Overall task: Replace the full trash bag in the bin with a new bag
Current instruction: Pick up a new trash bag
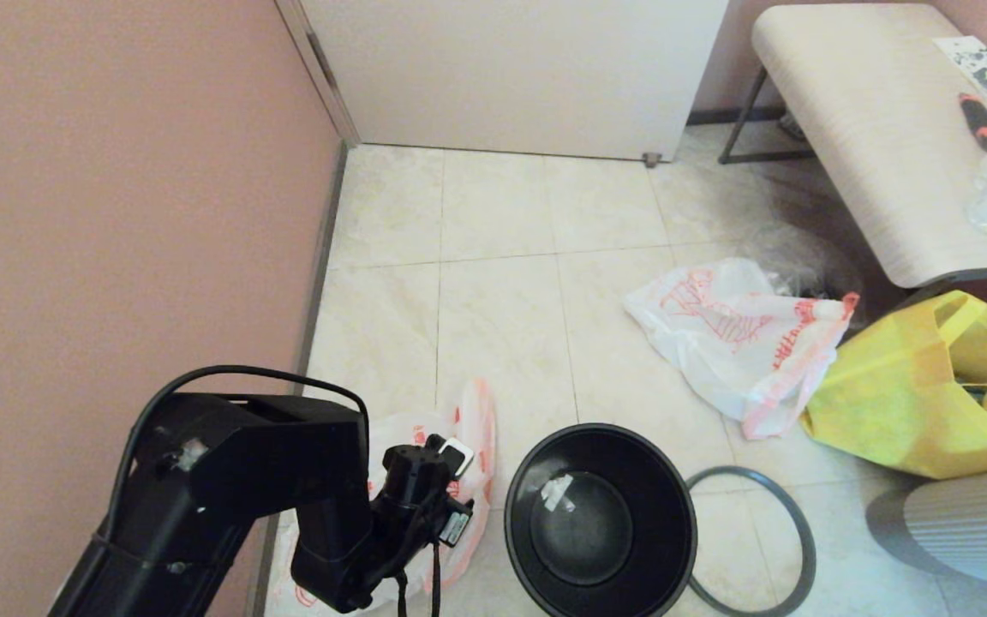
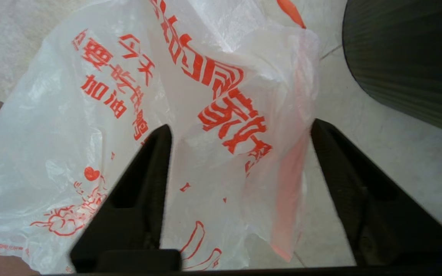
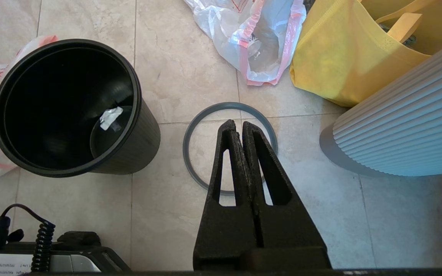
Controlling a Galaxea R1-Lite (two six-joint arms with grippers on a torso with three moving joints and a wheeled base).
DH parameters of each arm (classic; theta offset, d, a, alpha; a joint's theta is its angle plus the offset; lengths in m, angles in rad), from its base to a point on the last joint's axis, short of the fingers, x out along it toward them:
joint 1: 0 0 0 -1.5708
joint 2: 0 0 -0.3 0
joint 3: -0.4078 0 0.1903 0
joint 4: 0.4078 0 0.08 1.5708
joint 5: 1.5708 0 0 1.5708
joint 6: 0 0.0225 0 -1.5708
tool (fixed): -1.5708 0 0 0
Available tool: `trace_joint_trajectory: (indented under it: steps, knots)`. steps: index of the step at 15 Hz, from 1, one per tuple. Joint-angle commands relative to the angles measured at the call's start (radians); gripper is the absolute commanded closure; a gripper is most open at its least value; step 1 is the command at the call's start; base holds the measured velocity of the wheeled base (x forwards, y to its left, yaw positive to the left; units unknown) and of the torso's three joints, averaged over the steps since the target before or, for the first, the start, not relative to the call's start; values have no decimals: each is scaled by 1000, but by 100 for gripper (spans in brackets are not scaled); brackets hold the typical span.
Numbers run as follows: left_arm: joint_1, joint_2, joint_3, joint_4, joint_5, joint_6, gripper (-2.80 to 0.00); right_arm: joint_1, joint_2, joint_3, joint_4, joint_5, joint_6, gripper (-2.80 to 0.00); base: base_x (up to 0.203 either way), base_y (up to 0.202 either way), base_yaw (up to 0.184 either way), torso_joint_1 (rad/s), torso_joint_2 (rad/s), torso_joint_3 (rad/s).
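The black bin (image 1: 673, 488) (image 3: 140, 142) stands upright on the tiled floor, holding only a scrap of white paper (image 1: 558, 490). Its grey hoop (image 1: 793, 514) (image 3: 185, 145) lies loose on the floor to its right. The new bag (image 1: 472, 428) (image 2: 71, 115), white with red-orange print, sits on the floor left of the bin. My left gripper (image 2: 240, 126) is open just above it, with a fold of the bag and a pinkish handle loose between the jaws. The full trash bag (image 1: 742, 343) (image 3: 221, 27) sits beyond the bin, beside the tote. My right gripper (image 3: 239, 124) hangs shut and empty over the hoop.
A yellow fabric tote (image 1: 896, 403) (image 3: 332, 57) and a grey ribbed round object (image 1: 973, 523) (image 3: 405, 126) stand right of the hoop. A bench (image 1: 870, 128) with a bottle on it is at the back right. A pink wall (image 1: 116, 214) runs close along the left.
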Motion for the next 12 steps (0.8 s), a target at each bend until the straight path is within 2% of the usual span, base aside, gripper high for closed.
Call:
trace_joint_trajectory:
  steps: [1, 4, 8, 11, 12]
  knots:
    - [-4, 7, -23, 18, 5, 5, -280, -1, 2, 0, 1, 1, 0, 0, 0, 0, 0, 0, 0, 0]
    - [-27, -4, -71, 80, 7, 25, -280, 0, 2, 0, 1, 1, 0, 0, 0, 0, 0, 0, 0, 0]
    - [-33, 15, -113, 97, 39, 62, -280, -1, 2, 0, 1, 1, 0, 0, 0, 0, 0, 0, 0, 0]
    - [-6, 25, -161, 135, 77, 67, -280, -1, 2, 0, 1, 1, 0, 0, 0, 0, 0, 0, 0, 0]
    - [16, 31, -176, 135, 103, 95, -280, -1, 2, 0, 1, 1, 0, 0, 0, 0, 0, 0, 0, 0]
